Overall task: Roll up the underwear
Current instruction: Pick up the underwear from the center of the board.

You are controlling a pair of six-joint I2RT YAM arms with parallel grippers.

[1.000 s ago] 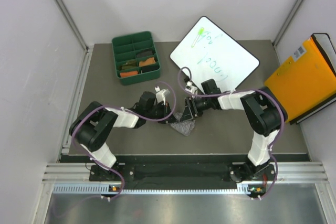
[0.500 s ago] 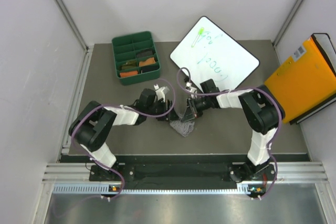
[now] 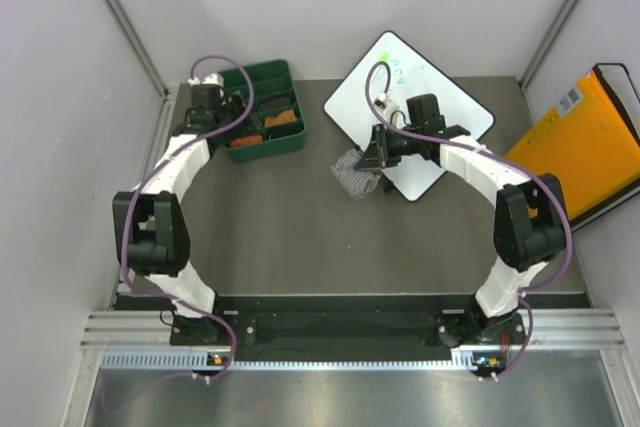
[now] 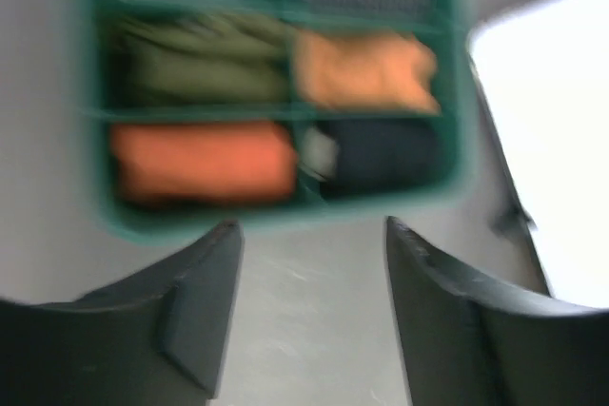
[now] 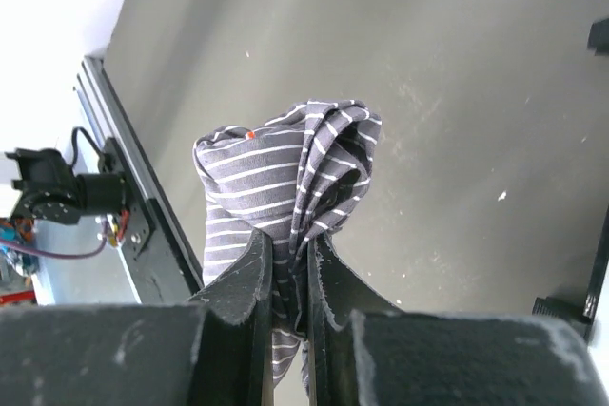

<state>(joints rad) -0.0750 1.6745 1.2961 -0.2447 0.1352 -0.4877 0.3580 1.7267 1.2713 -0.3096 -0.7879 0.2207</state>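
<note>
A bunched grey-and-white striped underwear [image 5: 285, 183] hangs lifted off the table, with my right gripper [image 5: 289, 254] shut on its folds. From above, that striped underwear [image 3: 353, 172] sits beside the whiteboard's near corner, under the right gripper [image 3: 372, 159]. My left gripper [image 4: 312, 235] is open and empty over the green divided tray [image 4: 276, 221]. From above, the left gripper [image 3: 236, 107] is at the tray's [image 3: 283, 140] left side. Rolled cloths fill the front of the tray: an olive roll [image 4: 205, 68], orange rolls [image 4: 202, 159], a dark roll [image 4: 381, 154].
A whiteboard [image 3: 440, 112] with green writing lies at the back centre, under the right arm. An orange folder [image 3: 580, 152] leans at the right edge. Metal rails and white walls close in the table on the left, back and right.
The left gripper let go of the cloth, opened and swung far left to the green tray. The right gripper closed on the striped underwear and carried it back toward the whiteboard.
</note>
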